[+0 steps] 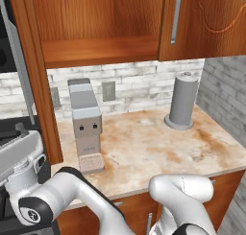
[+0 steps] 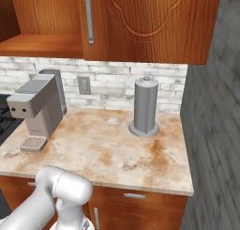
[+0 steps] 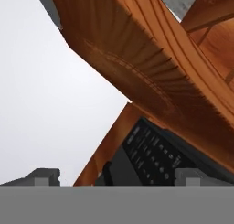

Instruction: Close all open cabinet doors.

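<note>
- Gaping above the desk (image 1: pixel 158 147), the left bay of the wall cabinet (image 1: pixel 96 23) shows a bare wooden shelf and back panel; nothing can be seen on the shelf.
- Beside that bay, the closed cabinet door (image 2: pixel 150 22) hangs flush, its long silver bar handle (image 2: pixel 88 15) along its left edge and a carved curvy outline on its face.
- In the hand view an open cabinet door (image 3: pixel 151 77) runs slantwise across the frame, seen from close by with its carved outline showing; a dark appliance panel with rows of buttons (image 3: pixel 155 157) lies beneath it.
- The claw (image 3: pixel 116 177) is released, its two grey finger tips spread wide at the bottom of the hand view with nothing between them.
- On the desk a grey coffee machine (image 1: pixel 85 123) stands at the left near the brick wall, well apart from a grey paper-towel holder (image 2: pixel 145 109) toward the right rear.
- A wall outlet (image 1: pixel 108 90) sits on the white brick behind the coffee machine.
- The robot's white arm (image 1: pixel 72 195) crosses the foreground before the desk's front edge.
</note>
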Motion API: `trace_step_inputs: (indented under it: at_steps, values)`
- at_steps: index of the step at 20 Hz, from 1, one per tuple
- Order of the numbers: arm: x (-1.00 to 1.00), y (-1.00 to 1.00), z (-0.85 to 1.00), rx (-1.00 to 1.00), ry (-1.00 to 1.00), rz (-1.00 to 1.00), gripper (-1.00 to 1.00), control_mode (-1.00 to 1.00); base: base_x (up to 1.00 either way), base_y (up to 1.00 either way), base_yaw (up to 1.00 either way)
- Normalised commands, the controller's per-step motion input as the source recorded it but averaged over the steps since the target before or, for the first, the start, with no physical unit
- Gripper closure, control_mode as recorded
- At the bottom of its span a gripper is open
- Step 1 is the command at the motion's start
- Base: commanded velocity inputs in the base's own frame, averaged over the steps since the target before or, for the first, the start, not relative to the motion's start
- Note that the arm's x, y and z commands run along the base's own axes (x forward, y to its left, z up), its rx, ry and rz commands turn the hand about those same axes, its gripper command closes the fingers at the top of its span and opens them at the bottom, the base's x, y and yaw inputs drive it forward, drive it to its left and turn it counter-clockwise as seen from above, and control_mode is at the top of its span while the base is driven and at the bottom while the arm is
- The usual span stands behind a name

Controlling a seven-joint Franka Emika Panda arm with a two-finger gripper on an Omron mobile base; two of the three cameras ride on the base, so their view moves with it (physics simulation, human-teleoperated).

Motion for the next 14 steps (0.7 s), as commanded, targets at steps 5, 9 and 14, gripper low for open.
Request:
trace_step_inputs:
  at_steps: [5, 9, 14]
  values:
    - [0.0, 0.0, -0.01, 0.14, -0.16, 0.0, -1.0, -1.0, 0.0, 0.0, 0.0]
    - [0.0, 0.0, 0.0, 0.15, -0.15, 0.0, -1.0, -1.0, 0.0, 0.0, 0.0]
    - [0.0, 0.02, 0.0, 0.17, -0.09, 0.0, -1.0, -1.0, 0.0, 0.0, 0.0]
